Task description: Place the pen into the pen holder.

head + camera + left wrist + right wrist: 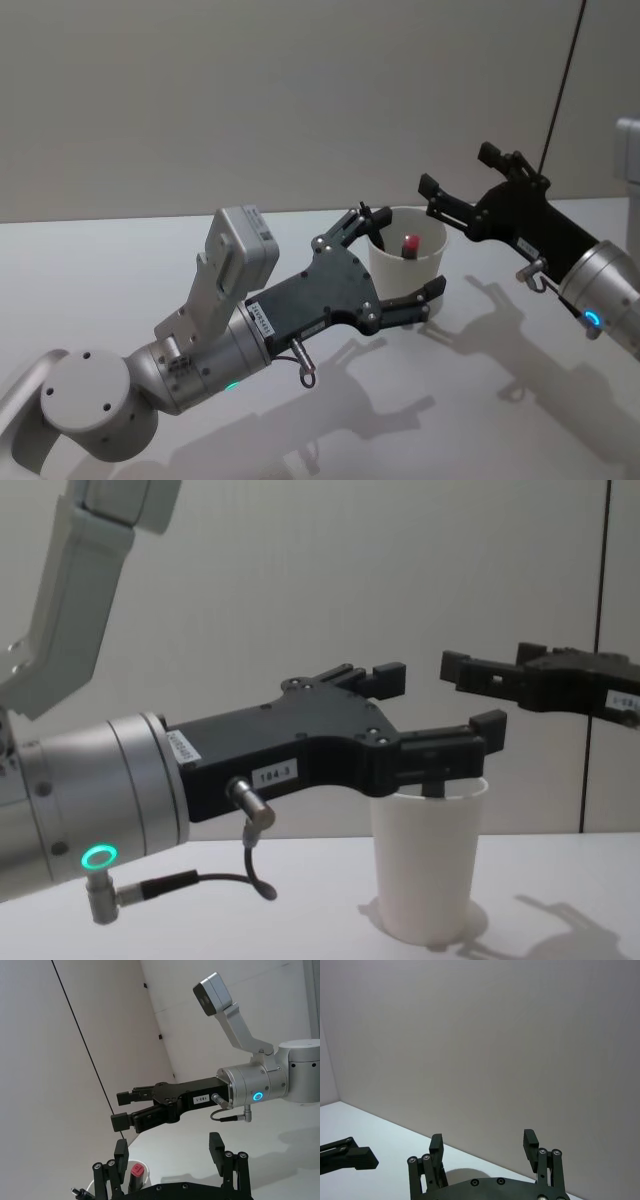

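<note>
The pen holder is a white paper cup standing upright on the table, also seen from the side in the chest view. The pen, dark with a red top, stands inside the cup, leaning on its wall, and its red end shows between the left fingers. My left gripper hovers open over the cup's mouth, one finger on each side of the rim, touching nothing. My right gripper hangs open in the air behind and to the right of the cup, holding nothing.
The white table spreads around the cup, with a plain wall close behind it. A thin black cable hangs down the wall at the right. The grey camera housing of my right wrist shows at the far right edge.
</note>
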